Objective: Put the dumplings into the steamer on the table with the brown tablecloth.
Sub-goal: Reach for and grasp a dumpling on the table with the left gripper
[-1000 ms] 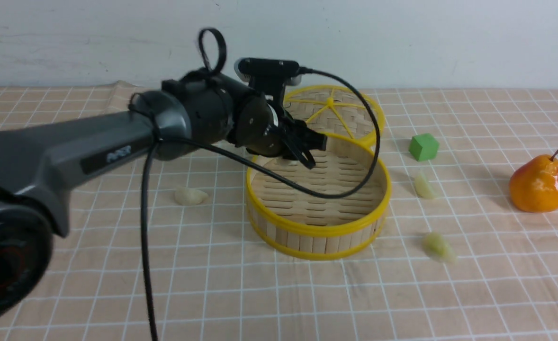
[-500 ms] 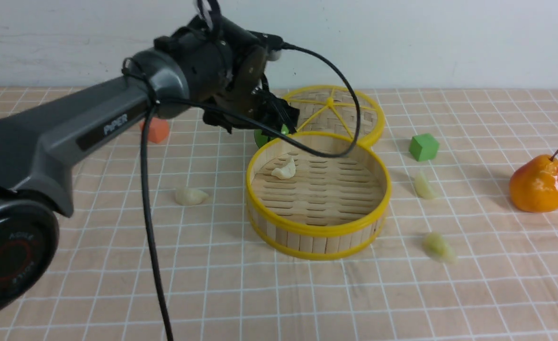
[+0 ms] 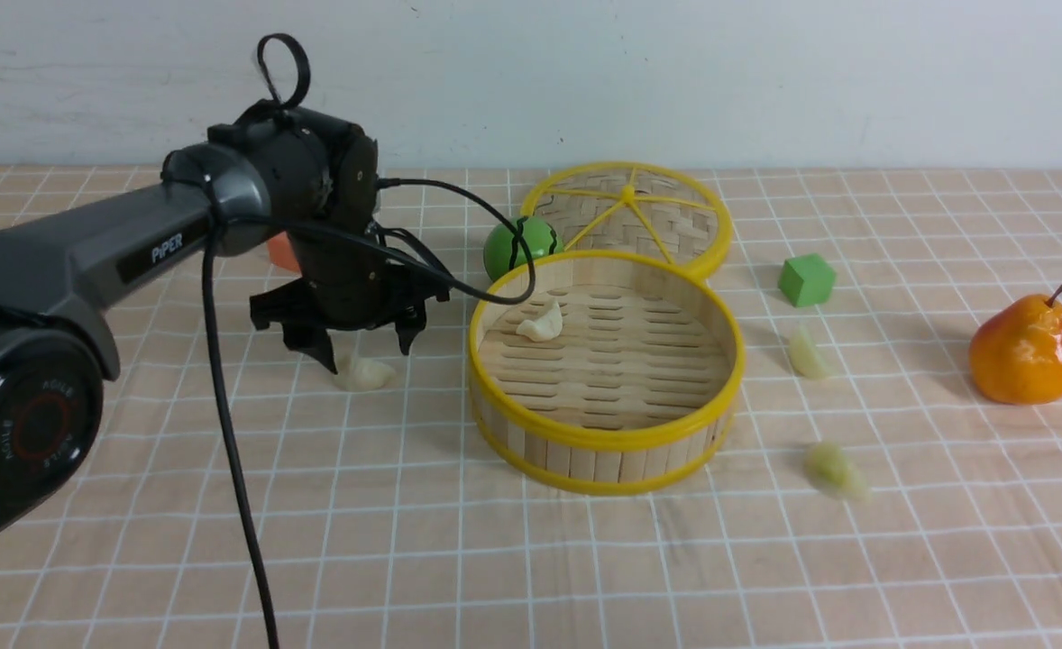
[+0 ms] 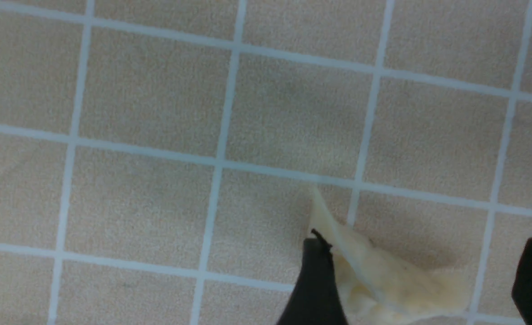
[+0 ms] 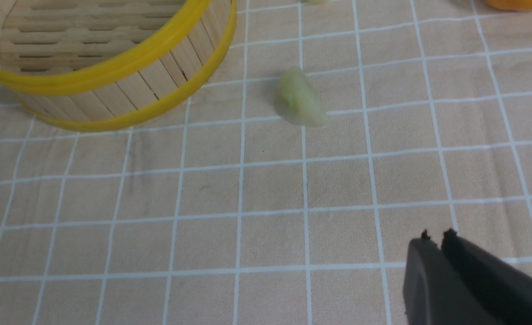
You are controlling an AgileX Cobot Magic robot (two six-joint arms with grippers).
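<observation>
The steamer (image 3: 605, 436) stands mid-table on the brown tablecloth (image 3: 531, 559), with one cream dumpling (image 3: 542, 323) inside at its far left. A second cream dumpling (image 3: 362, 373) lies on the cloth left of the steamer. My left gripper (image 3: 364, 347) is open, pointing down just above it, jaws on either side; the left wrist view shows it (image 4: 383, 277) between the fingertips (image 4: 315, 271). Two greenish dumplings (image 3: 806, 351) (image 3: 835, 470) lie right of the steamer; one shows in the right wrist view (image 5: 298, 98). My right gripper (image 5: 437, 237) is shut and empty at the front right.
The flat woven lid (image 3: 630, 216) lies behind the steamer, with a green ball (image 3: 517, 245) beside it. A green cube (image 3: 806, 279) and a pear (image 3: 1025, 350) sit at the right. An orange block (image 3: 280, 254) is half hidden behind my left arm.
My left gripper let go of a cream dumpling in the steamer, rose, swung left and came down open over the cream dumpling on the cloth. The right gripper has not moved.
</observation>
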